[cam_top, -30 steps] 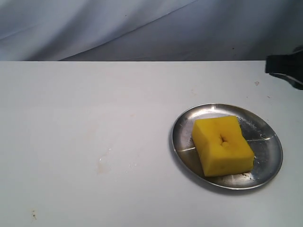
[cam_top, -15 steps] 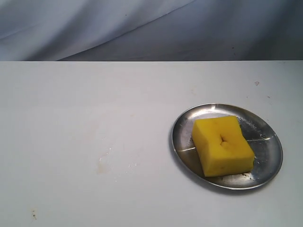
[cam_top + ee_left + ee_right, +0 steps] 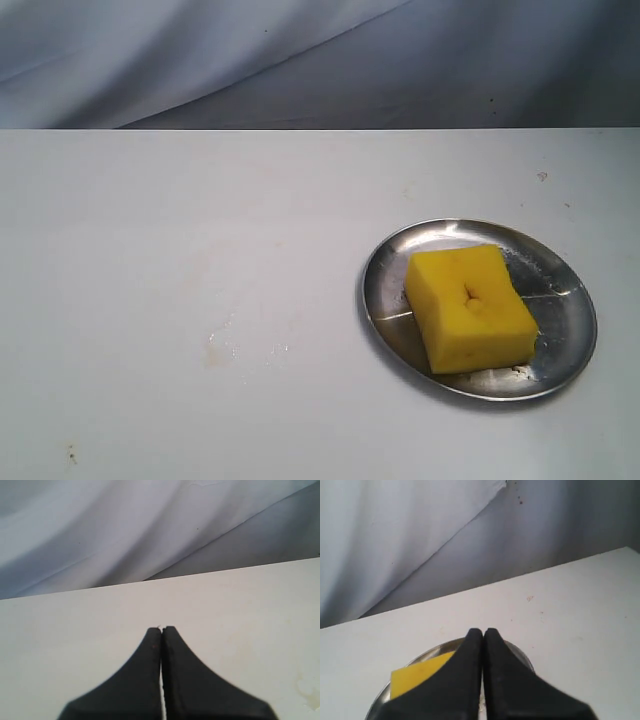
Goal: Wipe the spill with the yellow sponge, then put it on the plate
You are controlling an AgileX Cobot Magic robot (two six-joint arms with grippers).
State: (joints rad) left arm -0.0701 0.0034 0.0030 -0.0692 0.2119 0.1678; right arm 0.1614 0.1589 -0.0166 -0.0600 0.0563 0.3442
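Note:
The yellow sponge (image 3: 469, 306) lies flat on the silver plate (image 3: 390, 270) at the right of the table, its dented face up. Only a faint wet smear of the spill (image 3: 222, 345) shows left of the plate, with a few droplets. Neither gripper appears in the exterior view. In the right wrist view my right gripper (image 3: 483, 630) is shut and empty, held above and in front of the plate (image 3: 422, 656), with a corner of the sponge (image 3: 415, 676) showing beside its fingers. My left gripper (image 3: 161, 628) is shut and empty over bare table.
A white table (image 3: 150, 220) runs back to a grey-blue cloth backdrop (image 3: 300, 60). A small dark speck (image 3: 71, 456) sits near the front left edge. A pale stain (image 3: 307, 692) marks the table in the left wrist view.
The right arm, visible at the far right edge one second ago, has drawn out of the exterior view. Sponge and plate have not moved.

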